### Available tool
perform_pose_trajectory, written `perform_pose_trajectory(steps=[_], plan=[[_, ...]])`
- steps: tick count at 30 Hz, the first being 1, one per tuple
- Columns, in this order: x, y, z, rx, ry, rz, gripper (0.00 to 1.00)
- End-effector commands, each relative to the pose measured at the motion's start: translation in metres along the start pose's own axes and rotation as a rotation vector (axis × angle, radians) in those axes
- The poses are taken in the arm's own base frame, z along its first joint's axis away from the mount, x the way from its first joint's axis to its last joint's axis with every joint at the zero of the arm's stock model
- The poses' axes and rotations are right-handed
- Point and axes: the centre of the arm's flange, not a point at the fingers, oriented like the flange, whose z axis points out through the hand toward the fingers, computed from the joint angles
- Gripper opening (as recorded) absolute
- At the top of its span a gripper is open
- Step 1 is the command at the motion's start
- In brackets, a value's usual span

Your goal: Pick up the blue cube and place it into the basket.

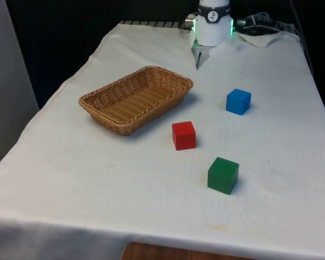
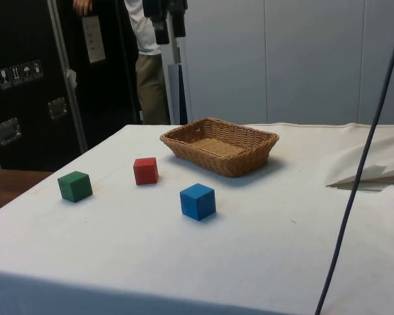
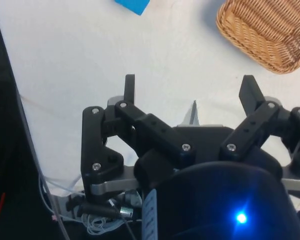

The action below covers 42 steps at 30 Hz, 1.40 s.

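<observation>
The blue cube [image 1: 238, 101] [image 2: 197, 201] rests on the white cloth, towards the front view's right, about a hand's width from the basket. The woven wicker basket [image 1: 100, 103] [image 2: 249, 164] is oblong and has nothing in it. My gripper [image 2: 169, 33] [image 3: 190, 89] hangs high above the table's far end, well away from both. It is open, with only cloth showing between its fingers [image 3: 129, 86]. In the wrist view a corner of the blue cube [image 3: 133, 6] and one end of the basket [image 3: 270, 30] lie far below.
A red cube [image 1: 183, 135] [image 2: 146, 170] sits in front of the basket, and a green cube [image 1: 223, 175] [image 2: 75, 186] lies nearer the front edge. A dark cable [image 2: 361, 170] hangs across the side view. A person [image 2: 151, 79] stands beyond the table.
</observation>
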Motion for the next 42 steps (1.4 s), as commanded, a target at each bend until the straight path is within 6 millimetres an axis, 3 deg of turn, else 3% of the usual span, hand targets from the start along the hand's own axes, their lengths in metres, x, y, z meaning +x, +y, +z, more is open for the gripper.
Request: perform_pose_trajectory(steps=[1,26,42], plan=[[-0.003,-0.001,0.0,-0.007,0.014,0.011,1.0],[-0.011,-0.006,0.017,-0.004,-0.005,0.15,1.0],[-0.009,-0.012,0.048,0.003,0.003,0.277,1.0]])
